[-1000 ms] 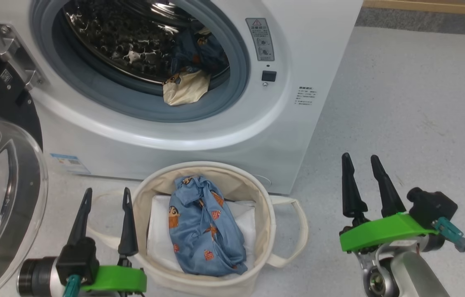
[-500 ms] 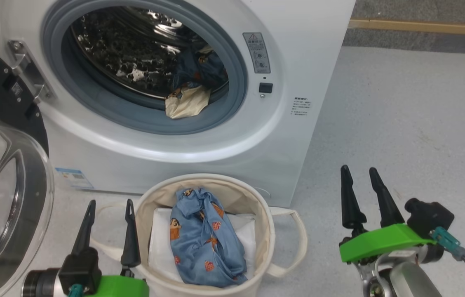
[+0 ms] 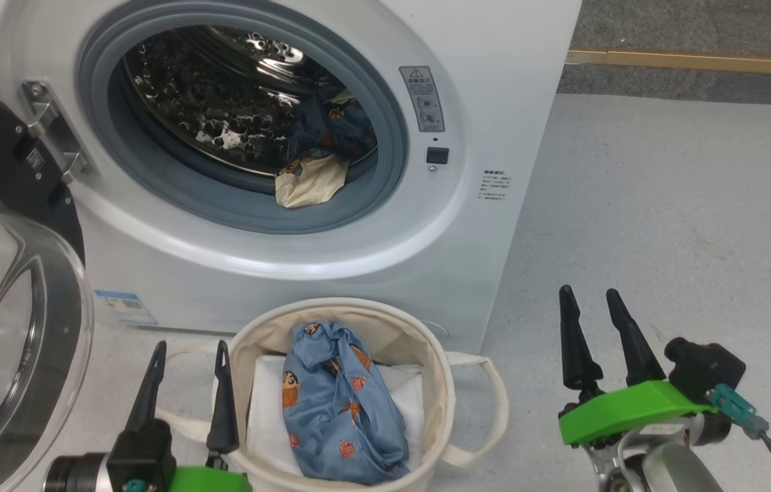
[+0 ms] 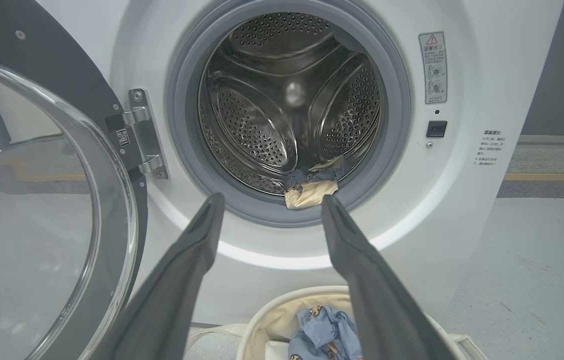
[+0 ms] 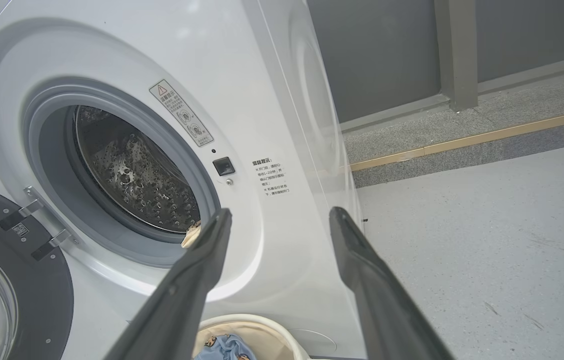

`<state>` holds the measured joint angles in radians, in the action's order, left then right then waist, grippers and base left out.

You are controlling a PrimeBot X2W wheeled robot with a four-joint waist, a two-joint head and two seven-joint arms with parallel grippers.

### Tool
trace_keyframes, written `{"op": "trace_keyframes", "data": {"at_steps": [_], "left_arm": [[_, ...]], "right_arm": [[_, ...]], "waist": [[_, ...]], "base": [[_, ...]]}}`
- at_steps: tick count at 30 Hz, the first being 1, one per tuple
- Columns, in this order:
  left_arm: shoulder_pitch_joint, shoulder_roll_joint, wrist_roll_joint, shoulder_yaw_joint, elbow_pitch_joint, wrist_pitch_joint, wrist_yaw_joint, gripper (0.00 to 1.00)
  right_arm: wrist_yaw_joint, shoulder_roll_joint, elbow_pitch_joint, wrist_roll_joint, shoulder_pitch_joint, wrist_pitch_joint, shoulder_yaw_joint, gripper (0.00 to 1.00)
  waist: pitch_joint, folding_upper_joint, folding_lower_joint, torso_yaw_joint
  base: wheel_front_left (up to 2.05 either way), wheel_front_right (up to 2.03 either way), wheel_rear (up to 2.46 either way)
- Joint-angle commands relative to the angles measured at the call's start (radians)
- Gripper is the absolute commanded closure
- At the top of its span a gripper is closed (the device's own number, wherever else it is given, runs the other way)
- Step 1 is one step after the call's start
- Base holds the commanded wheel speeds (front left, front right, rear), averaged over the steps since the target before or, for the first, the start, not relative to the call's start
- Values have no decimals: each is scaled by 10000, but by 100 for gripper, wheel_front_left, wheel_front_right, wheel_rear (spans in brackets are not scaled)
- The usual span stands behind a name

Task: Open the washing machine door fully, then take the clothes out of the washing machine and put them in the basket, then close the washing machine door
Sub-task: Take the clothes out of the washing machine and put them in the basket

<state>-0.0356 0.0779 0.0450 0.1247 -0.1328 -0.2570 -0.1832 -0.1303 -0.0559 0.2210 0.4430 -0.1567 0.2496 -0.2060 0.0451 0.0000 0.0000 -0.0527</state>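
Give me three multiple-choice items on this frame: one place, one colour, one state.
1. Where is the light blue garment? A on the floor; B in the basket; C in a gripper.
2. What colour is the piece hanging at the lip of the drum? A red; B green; C beige-cream.
3. The washing machine door is: A shut; B swung open; C taken off.

Answers: B, it lies on the white sheet inside the tub; C, pale cream fabric sits at the grey ring; B, it hangs on its hinge, left of the drum.
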Motion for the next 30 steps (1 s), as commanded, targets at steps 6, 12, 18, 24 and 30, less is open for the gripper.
{"op": "trace_keyframes", "data": {"at_steps": [6,12,18,24,30], "left_arm": [[-103,-38,-105,-321,264,-47,66,0],[-108,-64,-139,-306,254,-47,92,0],[-100,-84,-157,-314,213,-47,101,0],[-120,-107,-160,-306,199,-47,110,0],[-138,-124,-168,-301,177,-47,121,0]], "right_arm": [[-4,57,-261,25,-93,122,-272,0],[-4,57,-228,44,-85,122,-289,0],[-4,57,-204,43,-96,122,-282,0],[-4,57,-188,35,-97,122,-265,0],[-4,57,-194,39,-110,122,-275,0]], "waist": [[-82,0,0,-61],[-122,0,0,-98],[-156,0,0,-112],[-163,0,0,-92],[-145,0,0,-62]], "base": [[0,0,0],[0,0,0],[0,0,0],[0,0,0],[0,0,0]]}}
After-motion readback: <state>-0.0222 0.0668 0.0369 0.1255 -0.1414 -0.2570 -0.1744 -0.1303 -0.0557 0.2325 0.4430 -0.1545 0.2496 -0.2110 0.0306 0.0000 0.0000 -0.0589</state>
